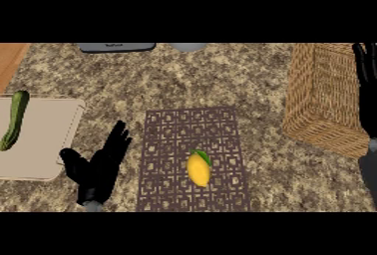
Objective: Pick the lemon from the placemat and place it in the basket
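Note:
A yellow lemon (199, 169) with a green leaf lies on the dark patterned placemat (193, 129), toward its lower middle. The woven wicker basket (324, 124) stands at the right of the counter, and nothing shows inside it. My left hand (99, 167) rests open just left of the placemat, fingers straight and pointing up, apart from the lemon. My right hand (366, 69) shows at the far right edge beside the basket, its fingers straight and pointing up, holding nothing.
A beige cutting board (40, 144) lies at the left with a green cucumber (13, 122) along its left side. A grey appliance base (116, 47) and a grey round object (188, 47) sit at the counter's far edge. A wooden surface shows at top left.

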Robot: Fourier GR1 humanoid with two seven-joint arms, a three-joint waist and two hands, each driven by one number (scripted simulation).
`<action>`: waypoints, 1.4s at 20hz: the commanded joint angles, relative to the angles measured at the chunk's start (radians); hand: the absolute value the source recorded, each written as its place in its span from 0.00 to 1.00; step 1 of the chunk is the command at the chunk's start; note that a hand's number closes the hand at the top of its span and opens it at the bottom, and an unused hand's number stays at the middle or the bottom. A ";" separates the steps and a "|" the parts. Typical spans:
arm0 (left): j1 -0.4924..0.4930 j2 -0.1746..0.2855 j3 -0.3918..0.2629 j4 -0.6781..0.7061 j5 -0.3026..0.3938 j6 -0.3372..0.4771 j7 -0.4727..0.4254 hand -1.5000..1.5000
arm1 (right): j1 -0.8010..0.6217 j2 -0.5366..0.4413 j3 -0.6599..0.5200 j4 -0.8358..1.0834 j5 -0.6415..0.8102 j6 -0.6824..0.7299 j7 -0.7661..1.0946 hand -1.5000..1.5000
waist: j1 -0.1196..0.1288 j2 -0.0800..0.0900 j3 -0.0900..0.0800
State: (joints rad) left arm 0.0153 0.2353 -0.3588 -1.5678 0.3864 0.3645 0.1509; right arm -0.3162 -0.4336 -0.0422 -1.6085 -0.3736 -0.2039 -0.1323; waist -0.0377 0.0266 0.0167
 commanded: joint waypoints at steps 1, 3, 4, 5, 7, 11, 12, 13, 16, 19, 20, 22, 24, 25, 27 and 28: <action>-0.055 0.071 0.011 -0.011 -0.037 -0.046 0.028 0.50 | 0.054 0.055 -0.002 0.061 -0.070 0.086 -0.048 1.00 | 0.035 -0.025 -0.015; -0.125 0.117 0.016 -0.023 -0.084 -0.088 -0.053 0.50 | 0.047 0.151 0.084 0.143 -0.150 0.194 -0.067 1.00 | 0.065 -0.008 -0.010; -0.142 0.155 0.015 -0.033 -0.122 -0.104 -0.090 0.50 | 0.058 0.189 0.110 0.155 -0.194 0.239 -0.057 1.00 | 0.078 -0.004 -0.006; -0.183 0.190 0.008 -0.075 -0.157 -0.116 -0.097 0.50 | 0.059 0.231 0.152 0.172 -0.219 0.269 -0.040 1.00 | 0.101 -0.004 -0.002; -0.204 0.197 -0.010 -0.065 -0.164 -0.154 -0.118 0.50 | 0.010 0.238 0.240 0.064 -0.157 0.421 -0.206 1.00 | 0.086 -0.019 -0.005; -0.217 0.237 0.025 -0.061 -0.165 -0.189 -0.134 0.50 | 0.120 0.426 0.425 0.158 -0.128 0.446 -0.328 0.00 | 0.063 -0.023 -0.015; -0.222 0.245 0.049 -0.033 -0.148 -0.215 -0.158 0.50 | 0.171 0.428 0.513 0.175 -0.067 0.383 -0.407 0.00 | 0.056 -0.023 -0.016; -0.191 0.280 0.085 -0.049 -0.118 -0.258 -0.178 0.50 | 0.175 0.429 0.547 0.147 -0.014 0.255 -0.394 0.00 | 0.051 -0.027 -0.017; -0.246 0.252 0.100 0.022 -0.134 -0.254 -0.160 0.50 | 0.199 0.431 0.591 0.096 0.110 0.103 -0.283 0.00 | 0.030 -0.027 -0.018; -0.174 0.277 0.101 0.011 -0.139 -0.270 -0.203 0.50 | 0.154 0.281 0.463 0.040 0.168 0.032 -0.117 0.00 | 0.025 -0.031 -0.020; -0.170 0.272 0.103 0.013 -0.143 -0.270 -0.221 0.50 | 0.167 0.241 0.442 0.016 0.179 0.023 -0.089 0.00 | 0.022 -0.031 -0.020; -0.191 0.277 0.109 -0.016 -0.139 -0.260 -0.181 0.50 | 0.125 0.129 0.352 -0.015 0.192 0.013 0.010 0.00 | 0.017 -0.034 -0.020; -0.161 0.257 0.100 -0.007 -0.142 -0.264 -0.211 0.50 | 0.088 0.074 0.375 -0.031 0.267 0.008 0.085 0.00 | 0.029 -0.032 -0.020; -0.210 0.251 0.091 -0.013 -0.145 -0.255 -0.156 0.50 | 0.053 0.000 0.348 -0.024 0.258 0.063 0.141 0.00 | 0.022 -0.031 -0.019; -0.224 0.263 0.120 0.035 -0.138 -0.277 -0.199 0.50 | 0.017 -0.115 0.384 -0.013 0.292 0.181 0.190 0.00 | 0.023 -0.027 -0.021; -0.205 0.246 0.097 0.004 -0.153 -0.264 -0.198 0.50 | 0.028 -0.163 0.364 -0.014 0.240 0.267 0.191 0.00 | 0.030 -0.029 -0.019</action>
State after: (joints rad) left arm -0.1826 0.4928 -0.2576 -1.5630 0.2433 0.1002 -0.0416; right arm -0.2467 -0.4256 0.3421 -1.6138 -0.1379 -0.0761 -0.0389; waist -0.0115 -0.0031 -0.0029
